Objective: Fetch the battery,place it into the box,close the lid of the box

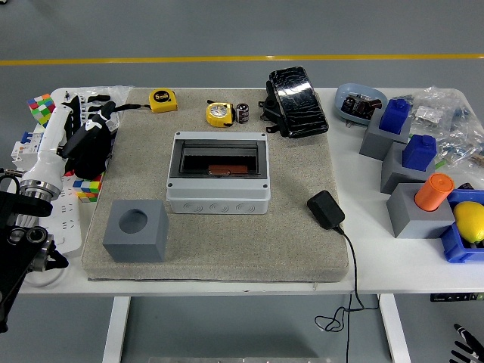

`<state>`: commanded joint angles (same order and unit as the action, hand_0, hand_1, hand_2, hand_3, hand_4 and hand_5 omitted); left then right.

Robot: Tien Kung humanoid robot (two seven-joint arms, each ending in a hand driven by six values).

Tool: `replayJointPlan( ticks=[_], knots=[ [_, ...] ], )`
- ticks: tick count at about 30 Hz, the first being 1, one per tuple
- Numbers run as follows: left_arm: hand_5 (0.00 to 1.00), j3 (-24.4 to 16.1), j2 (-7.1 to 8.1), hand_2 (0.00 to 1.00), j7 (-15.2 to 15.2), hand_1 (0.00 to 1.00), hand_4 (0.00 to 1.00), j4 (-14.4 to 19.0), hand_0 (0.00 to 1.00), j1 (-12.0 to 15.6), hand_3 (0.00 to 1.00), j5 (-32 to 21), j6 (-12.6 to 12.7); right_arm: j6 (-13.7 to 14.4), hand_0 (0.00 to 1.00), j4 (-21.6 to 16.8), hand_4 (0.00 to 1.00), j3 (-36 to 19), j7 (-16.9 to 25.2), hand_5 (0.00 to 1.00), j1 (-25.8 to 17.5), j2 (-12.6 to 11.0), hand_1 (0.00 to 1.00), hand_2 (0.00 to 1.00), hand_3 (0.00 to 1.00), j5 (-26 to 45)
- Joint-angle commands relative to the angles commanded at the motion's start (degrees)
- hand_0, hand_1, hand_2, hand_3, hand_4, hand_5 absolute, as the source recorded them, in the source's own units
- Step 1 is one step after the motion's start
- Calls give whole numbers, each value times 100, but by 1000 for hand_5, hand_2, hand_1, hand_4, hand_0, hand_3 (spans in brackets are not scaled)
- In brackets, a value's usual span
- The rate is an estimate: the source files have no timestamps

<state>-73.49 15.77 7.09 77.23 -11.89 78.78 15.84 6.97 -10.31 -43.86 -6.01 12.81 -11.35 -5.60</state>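
Fetch step just beginning — left hand [89, 144] hovering empty, fingers loosely curled; battery [243, 113] needing a long reach.

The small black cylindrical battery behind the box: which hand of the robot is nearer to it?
Left. The left hand lies left of the battery; the right hand barely shows at the bottom-right corner.

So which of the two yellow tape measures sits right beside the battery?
The rounder yellow tape measure, touching the battery's left side. The squarer one lies farther left, nearer the left hand.
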Motion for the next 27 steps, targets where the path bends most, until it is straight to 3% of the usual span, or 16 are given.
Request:
replayJointPlan(
  ticks=[27],
  knots=[
    [814,-22,71,610,-27,595,998,24,430,-60,677,31,-76,-21,626,0,917,-64,6,493,5,61,686,668,549,-52]
  ],
)
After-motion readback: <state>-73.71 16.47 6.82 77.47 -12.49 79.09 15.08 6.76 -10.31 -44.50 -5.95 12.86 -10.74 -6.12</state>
